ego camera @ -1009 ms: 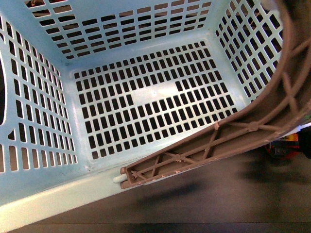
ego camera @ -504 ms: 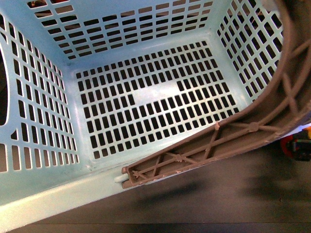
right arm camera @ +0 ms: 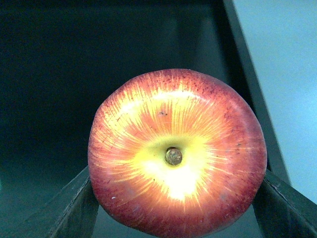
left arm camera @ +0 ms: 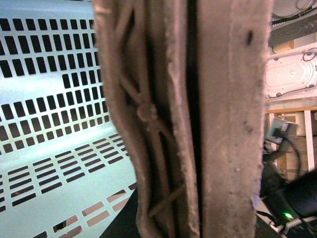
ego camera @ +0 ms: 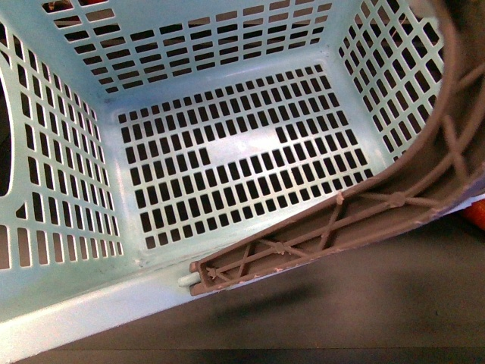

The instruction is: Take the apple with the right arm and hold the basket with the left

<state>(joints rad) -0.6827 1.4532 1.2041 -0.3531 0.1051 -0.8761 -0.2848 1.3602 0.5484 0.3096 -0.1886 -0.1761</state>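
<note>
Spotter: What's the right pincer doing?

Operator: My right pincer (right arm camera: 177, 208) is clamped on the apple (right arm camera: 176, 148). Both fingers (right arm camera: 72, 213) press its flanks near the widest girth, with the stem end facing the wrist camera.

Spotter: Where's the apple, then?

Operator: Held over a dark surface, which I take to be the desk (right arm camera: 74, 74). As far as I can judge it's outside the basket. Something pale lies off to one side, but I can't say what.

Spotter: How will it handle?

Operator: I reckon it's firm, fairly heavy and smooth-skinned, so it could slide or roll if the fingers sit off its middle. Squeeze too hard and it bruises. The broad middle is the place to take it, and that's where I have it.

Spotter: And the left?

Operator: I can't tell about the left pincer. The handle (left arm camera: 158, 119) fills that wrist view up close and no finger shows, so it could be clenched or released.

Spotter: The basket?

Operator: The basket (ego camera: 68, 311) fills my front view. It's empty, with the handle swung across its near right corner. I judge it light and stiff. The handle pivots, though, so a hold there lets the body swing. The lattice ribs should give purchase.
</note>
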